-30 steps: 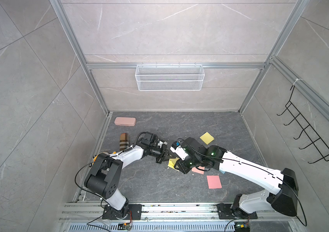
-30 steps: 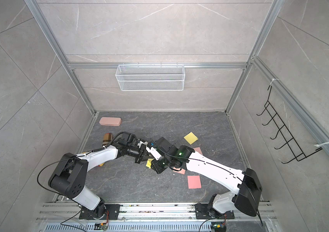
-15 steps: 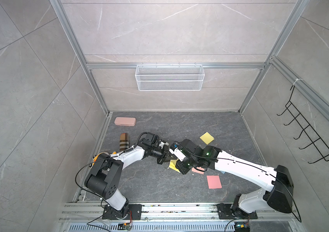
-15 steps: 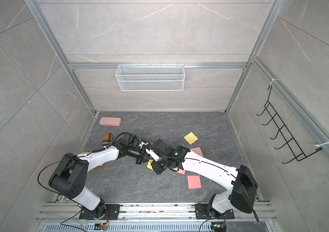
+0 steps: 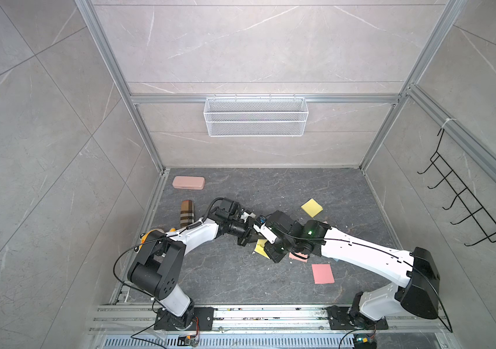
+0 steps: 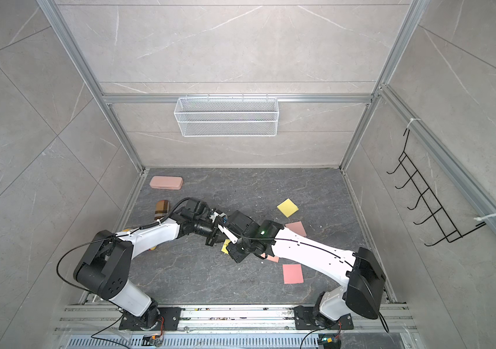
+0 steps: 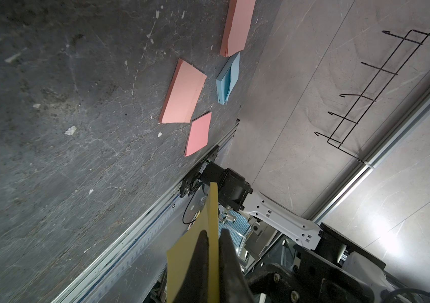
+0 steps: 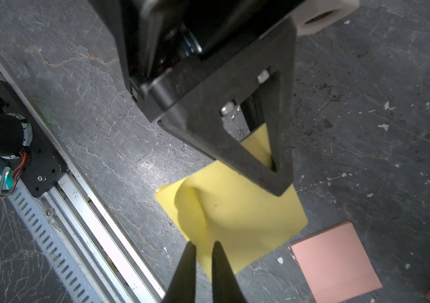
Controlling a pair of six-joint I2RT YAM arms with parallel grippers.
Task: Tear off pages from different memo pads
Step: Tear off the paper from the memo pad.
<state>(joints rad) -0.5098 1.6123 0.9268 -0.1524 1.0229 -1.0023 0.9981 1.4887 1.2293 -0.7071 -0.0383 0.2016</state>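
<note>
Left claw: I see it closed on 1 edge of the yellow memo pad, which sits between the 2 claws near the middle of the surface.
Right claw: narrow; it seems to pinch the curled corner of the top yellow page.
Key relation: this corner lies directly at the right claw, opposite to the left claw; I judge the pull must go away from the left claw.
Pad axis: square, no long axis.
Nearer arm: both are at the pad.
Writing: I can read none.
</note>
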